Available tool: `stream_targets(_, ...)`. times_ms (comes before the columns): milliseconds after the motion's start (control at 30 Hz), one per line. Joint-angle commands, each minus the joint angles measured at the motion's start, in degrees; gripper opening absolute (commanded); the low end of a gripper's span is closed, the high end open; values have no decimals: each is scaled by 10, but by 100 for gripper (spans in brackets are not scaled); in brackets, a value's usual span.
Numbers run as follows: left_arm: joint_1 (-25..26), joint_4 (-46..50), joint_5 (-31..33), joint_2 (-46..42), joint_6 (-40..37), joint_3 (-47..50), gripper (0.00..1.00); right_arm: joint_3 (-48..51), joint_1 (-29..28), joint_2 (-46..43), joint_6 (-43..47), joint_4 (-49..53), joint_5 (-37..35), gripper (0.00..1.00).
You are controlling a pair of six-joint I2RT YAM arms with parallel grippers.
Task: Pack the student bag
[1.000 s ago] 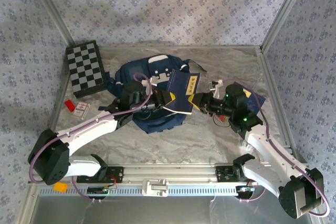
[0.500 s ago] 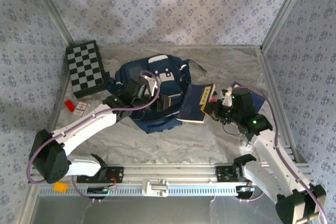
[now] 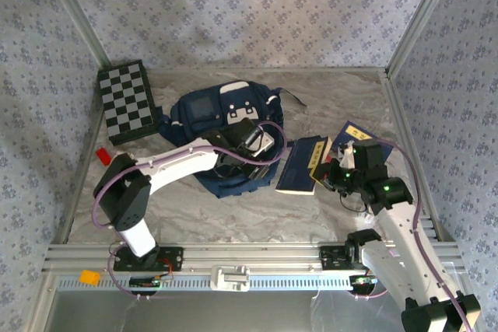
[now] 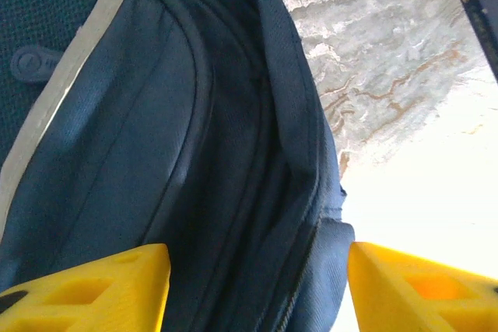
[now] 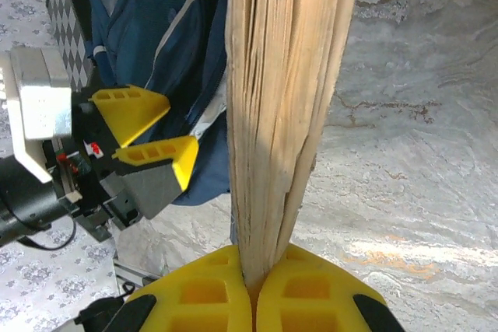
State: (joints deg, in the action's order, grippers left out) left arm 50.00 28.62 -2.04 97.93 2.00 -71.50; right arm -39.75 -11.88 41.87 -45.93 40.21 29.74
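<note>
The marbled grey table [image 3: 233, 207] carries everything. The student bag [image 3: 204, 110], navy with white trim and white pocket patches, lies near the middle of the table toward the back, a little left of centre, and is the biggest thing there.

The left arm [image 3: 171, 165] reaches from its base across the near part of the bag. The right arm [image 3: 397, 215] rises from the right and bends in toward the centre.

A black-and-white checkerboard [image 3: 124, 101] lies flat at the back left, just beside the bag.

There are 2 navy books. The held book [image 3: 299, 165] sits just right of the bag, its cover showing yellow lettering. The second book [image 3: 359, 131] lies flat behind the right arm's wrist.

The left gripper [image 3: 253, 141] hangs over the bag's right side. Its yellow fingers [image 4: 85, 285] stand well apart, with dark bag fabric between them and nothing held. The right gripper [image 5: 253, 270] is clamped on the held book's page edge, its 2 fingers pressed together around the cream pages.

A small red object [image 3: 102, 155] rests near the table's left edge.
</note>
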Motion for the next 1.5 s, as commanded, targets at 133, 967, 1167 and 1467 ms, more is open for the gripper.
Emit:
stream_targets(133,2,16,40,47,-52,-36,52,8,5,-2,17,-13,-1,0)
stream_targets(967,-16,0,75,-173,-52,-37,0,13,-66,36,-44,-130,25,0)
stream_targets(1167,-51,-3,71,-189,-18,-74,0,0,-176,104,-76,-257,-18,0)
stream_targets(1467,-55,-6,60,-193,-7,-118,0,-36,-222,351,-139,-554,-11,0)
